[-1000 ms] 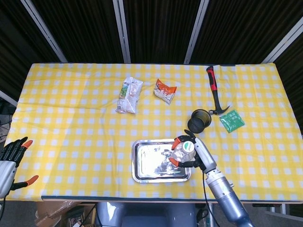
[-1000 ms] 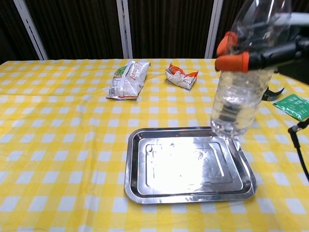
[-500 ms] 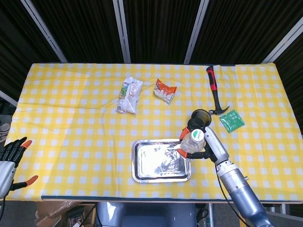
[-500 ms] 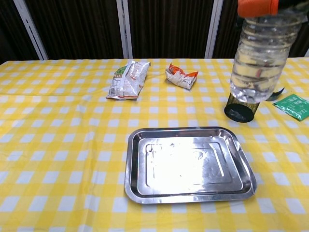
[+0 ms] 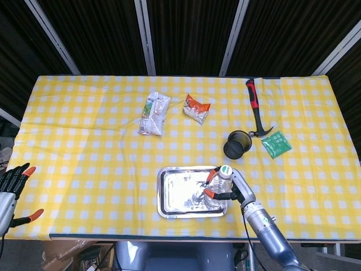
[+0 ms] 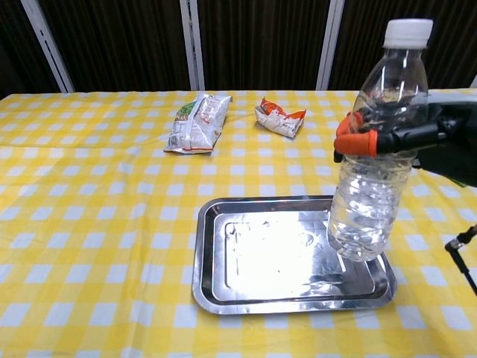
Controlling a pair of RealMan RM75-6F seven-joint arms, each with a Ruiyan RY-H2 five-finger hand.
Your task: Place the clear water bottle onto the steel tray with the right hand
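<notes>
The clear water bottle (image 6: 376,164) with a white cap stands upright, slightly tilted, over the right end of the steel tray (image 6: 276,298). My right hand (image 6: 417,138) grips it round the middle with orange-tipped fingers. Whether the base touches the tray I cannot tell. In the head view the bottle (image 5: 222,179) and right hand (image 5: 234,189) sit at the tray's (image 5: 177,195) right side. My left hand (image 5: 12,189) hangs off the table's left front corner, fingers spread, holding nothing.
A black mesh cup (image 5: 236,144) stands just behind the tray's right end. A hammer (image 5: 256,110) and a green packet (image 5: 276,144) lie at the back right. Two snack bags (image 5: 154,114) (image 5: 197,108) lie behind the tray.
The right hand has brought the bottle down a little over the tray's right end. The left hand has not moved.
</notes>
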